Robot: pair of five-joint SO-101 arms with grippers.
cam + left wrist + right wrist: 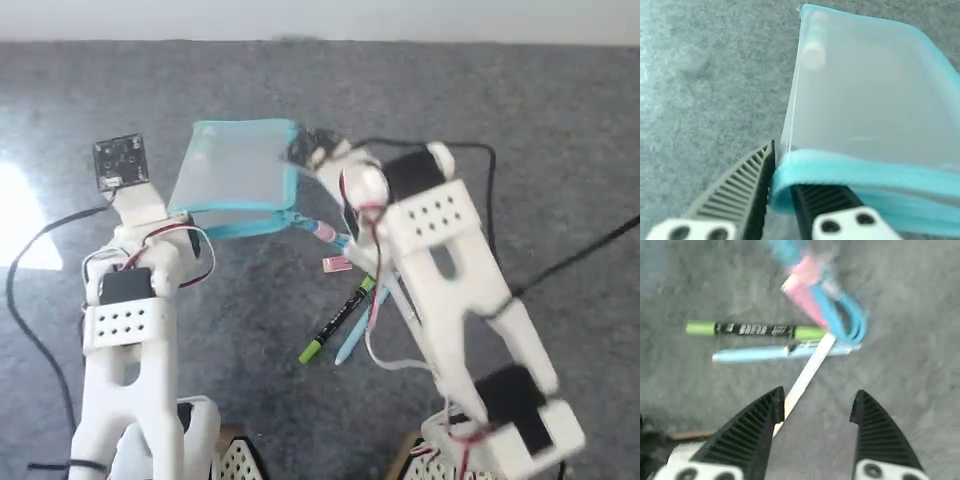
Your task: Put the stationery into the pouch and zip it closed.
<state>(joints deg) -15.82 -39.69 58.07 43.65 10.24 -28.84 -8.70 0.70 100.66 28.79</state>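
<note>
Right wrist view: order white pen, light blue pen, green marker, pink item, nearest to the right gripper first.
1. White pen: under the right gripper's open fingers.
2. Light blue pen: just beyond.
3. Green marker: beside it, farther side.
4. Pink item: farthest out.

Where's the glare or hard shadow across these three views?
High view: a washed-out bright patch on the table at the picture's left edge, and no hard shadows elsewhere. Left wrist view: a pale hotspot on the clear panel of the pouch, near its far corner. Right wrist view: flat, even light, with no glare on the pens.
</note>
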